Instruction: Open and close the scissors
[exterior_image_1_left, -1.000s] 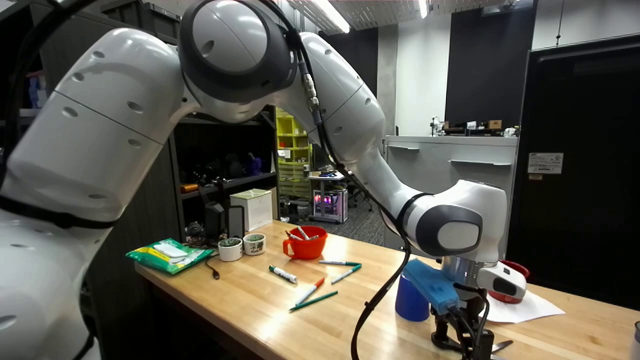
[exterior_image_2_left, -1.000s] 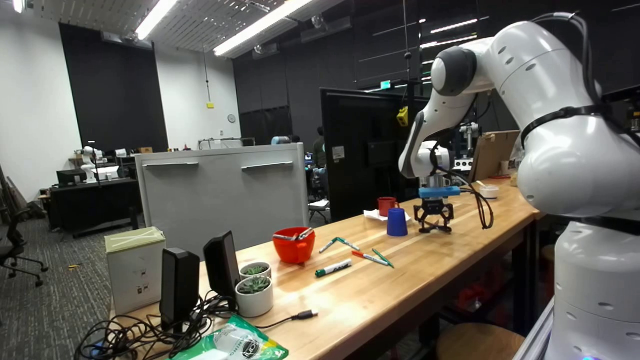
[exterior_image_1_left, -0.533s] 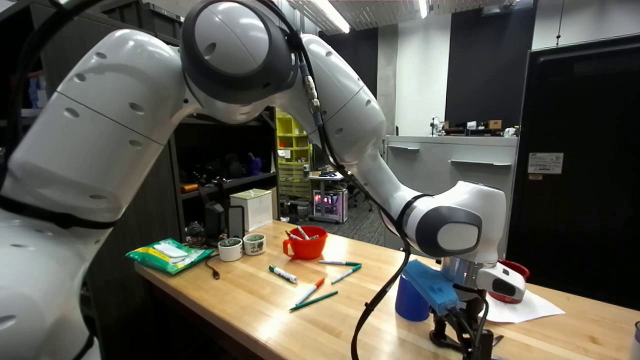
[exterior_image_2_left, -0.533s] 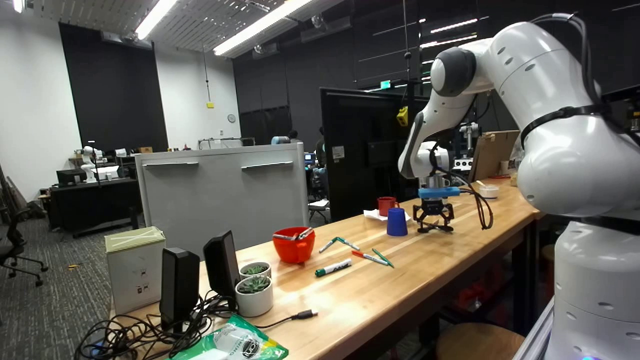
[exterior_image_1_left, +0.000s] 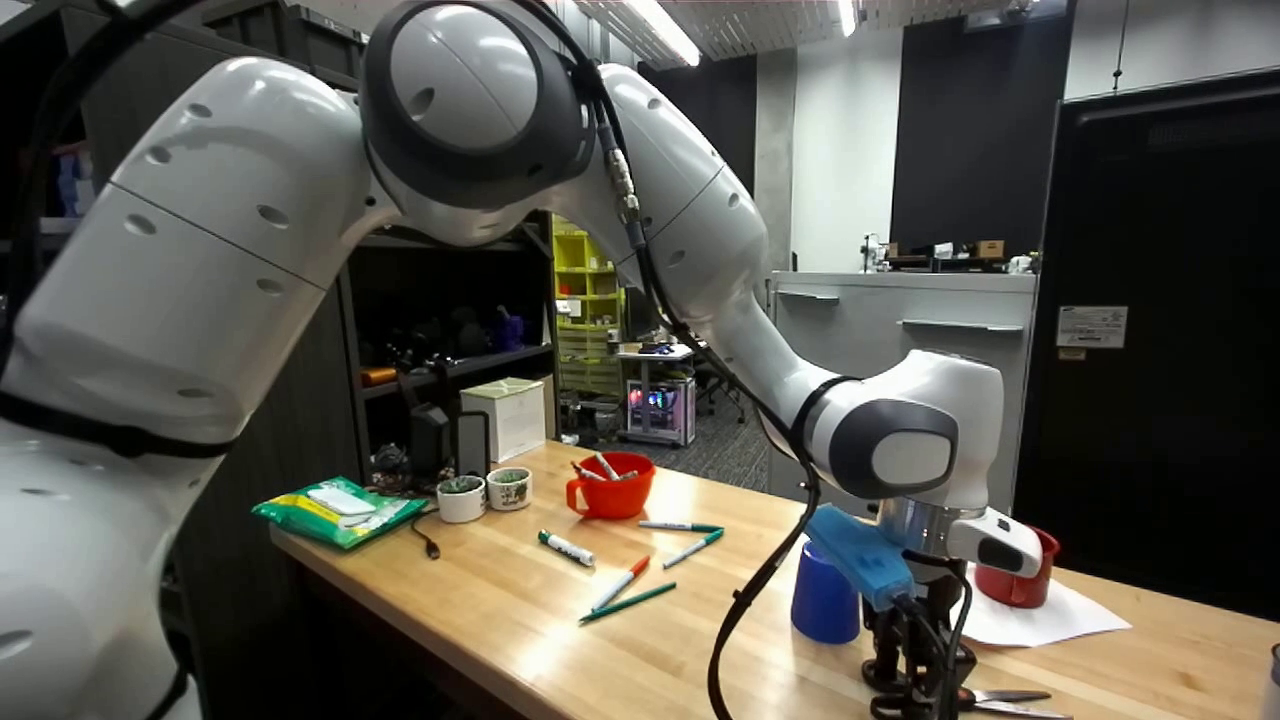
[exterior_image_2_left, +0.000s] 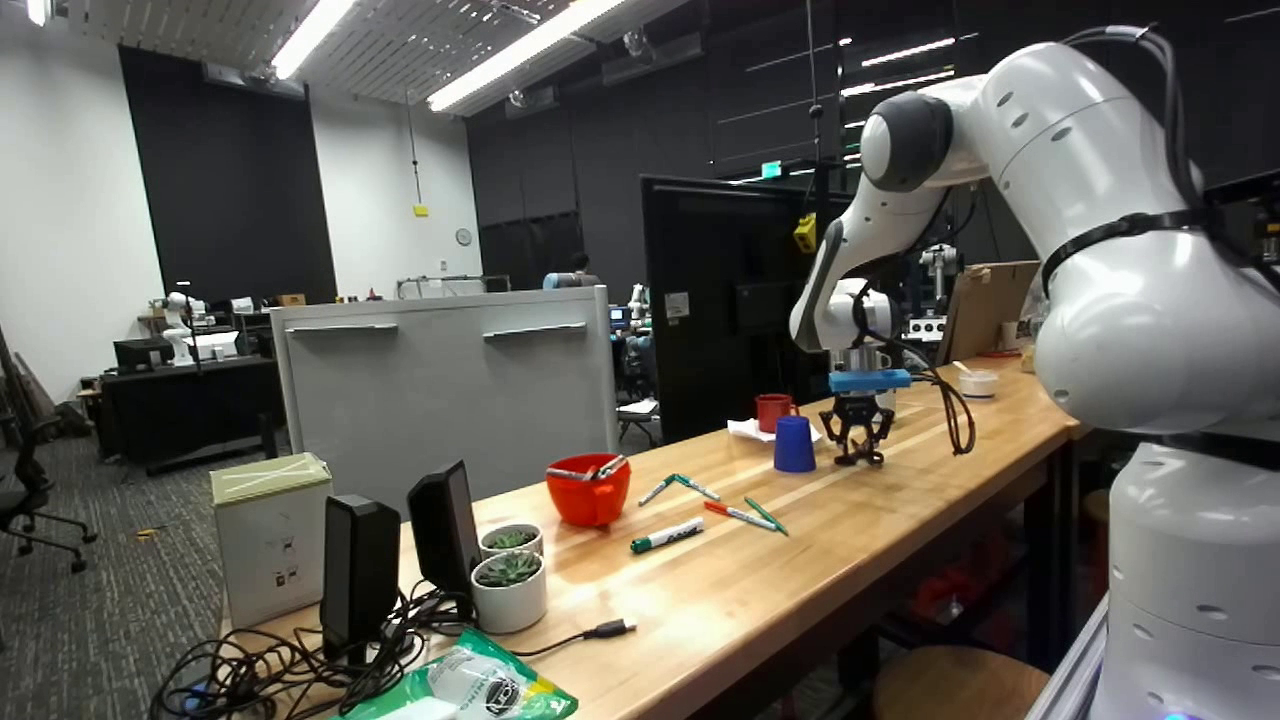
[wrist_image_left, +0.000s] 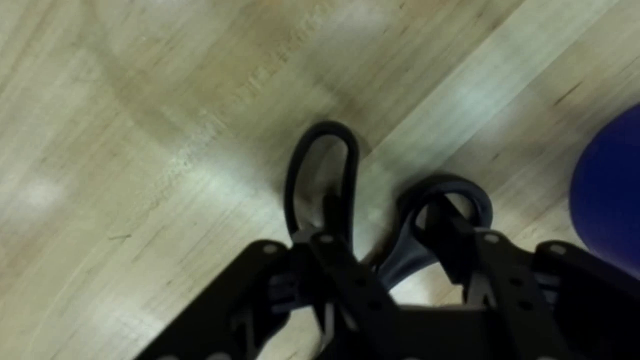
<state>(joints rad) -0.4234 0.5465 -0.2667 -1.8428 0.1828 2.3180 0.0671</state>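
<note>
The scissors lie on the table with their dark loop handles (wrist_image_left: 402, 257) spread apart in the wrist view. My gripper (wrist_image_left: 386, 204) reaches down over them, its jaws a moderate way apart. One of its fingers (wrist_image_left: 332, 209) sits inside the long loop, close to that loop's inner side; the opposite one is inside the smaller round loop. Between the two loops a strip of bare wood shows. In an exterior view the thin grey blades (exterior_image_1_left: 1012, 696) stick out beyond the gripper, a little apart from each other. The pivot is hidden behind the gripper.
A blue cup (exterior_image_1_left: 825, 600) stands close beside the gripper. Behind it a red mug (exterior_image_1_left: 1020, 580) sits on white paper (exterior_image_1_left: 1075, 625). Several pens and markers (exterior_image_1_left: 567, 548) lie further along the table (exterior_image_1_left: 480, 590), near an orange-red cup (exterior_image_1_left: 615, 492).
My gripper's fingers have come closer together, bringing the loops with them. The scissor blades, wider apart before, now lie nearer each other. The wrist has shifted slightly.
</note>
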